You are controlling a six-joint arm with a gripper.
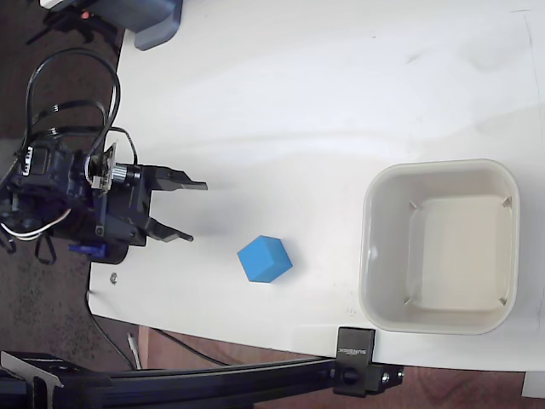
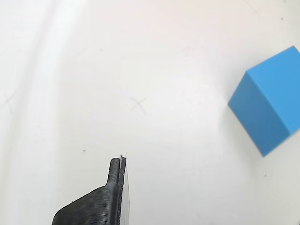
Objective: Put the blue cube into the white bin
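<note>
The blue cube (image 1: 265, 259) rests on the white table, a little below the middle of the fixed view. In the wrist view the blue cube (image 2: 269, 103) shows at the right edge, partly cut off. The white bin (image 1: 441, 245) stands at the right, with nothing inside it. My gripper (image 1: 194, 210) is at the left, open, fingers pointing right toward the cube and holding nothing. It is well short of the cube, which lies right of and below its fingertips. Only one black finger (image 2: 115, 187) shows in the wrist view.
A grey-blue box (image 1: 156, 21) sits at the top left edge of the table. A black clamp (image 1: 356, 361) grips the table's lower edge below the bin. Cables (image 1: 68, 85) loop behind the arm at the left.
</note>
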